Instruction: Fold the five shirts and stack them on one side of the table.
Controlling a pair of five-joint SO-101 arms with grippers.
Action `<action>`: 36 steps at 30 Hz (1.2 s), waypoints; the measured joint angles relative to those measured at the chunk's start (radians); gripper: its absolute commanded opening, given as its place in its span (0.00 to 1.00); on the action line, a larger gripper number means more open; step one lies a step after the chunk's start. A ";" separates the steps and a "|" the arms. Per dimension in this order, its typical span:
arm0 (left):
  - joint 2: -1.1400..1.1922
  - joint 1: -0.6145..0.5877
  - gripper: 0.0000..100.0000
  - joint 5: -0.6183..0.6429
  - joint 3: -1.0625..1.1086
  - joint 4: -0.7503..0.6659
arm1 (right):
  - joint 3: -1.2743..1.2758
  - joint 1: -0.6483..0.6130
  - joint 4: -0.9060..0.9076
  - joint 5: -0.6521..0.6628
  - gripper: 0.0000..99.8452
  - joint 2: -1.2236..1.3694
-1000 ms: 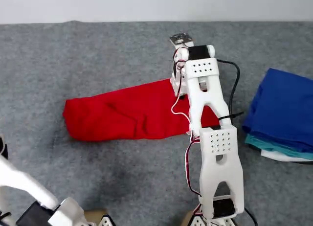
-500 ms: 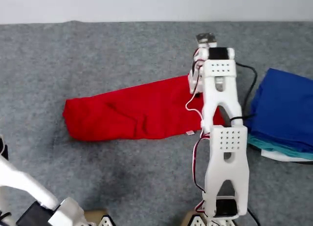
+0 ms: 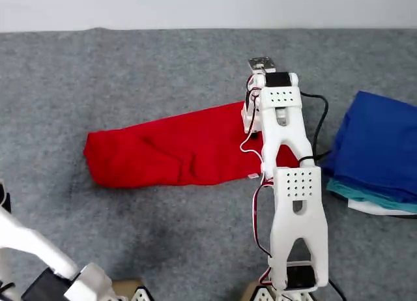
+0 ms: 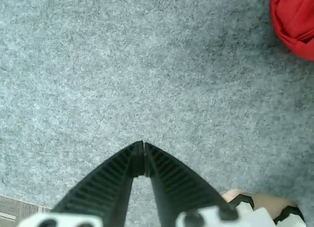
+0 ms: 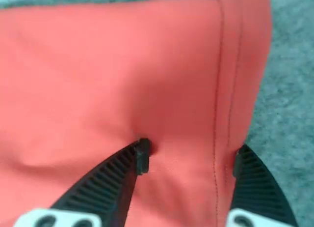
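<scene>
A red shirt [image 3: 169,151], folded into a long band, lies across the middle of the grey table. My right arm [image 3: 279,102] stretches over its right end. In the right wrist view my right gripper [image 5: 191,156] is open, with the left fingertip pressed down on the red shirt [image 5: 122,79], the right one just past its edge, and the stitched hem running between them. My left gripper [image 4: 143,147] is shut on nothing over bare grey felt, with an edge of the red shirt [image 4: 294,15] some way off. The left arm [image 3: 39,249] sits at the near left corner.
A stack of folded shirts stands at the table's right edge, with a blue one [image 3: 378,144] on top, then teal [image 3: 365,195] and white [image 3: 374,208] below it. Grey felt [image 3: 163,73] covers the table around the red shirt.
My right arm swung right along the red shirt's end, then came partly back left. The red shirt and the left arm have kept still.
</scene>
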 measured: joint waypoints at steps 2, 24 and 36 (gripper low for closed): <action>0.000 0.000 0.01 0.000 0.000 0.000 | 0.000 0.000 0.000 0.000 0.15 0.000; 0.000 0.000 0.01 -0.002 0.000 0.000 | -0.147 0.190 0.118 0.293 0.01 -0.055; 0.000 0.000 0.01 -0.002 0.000 0.003 | -0.017 0.072 0.121 0.379 0.01 -0.288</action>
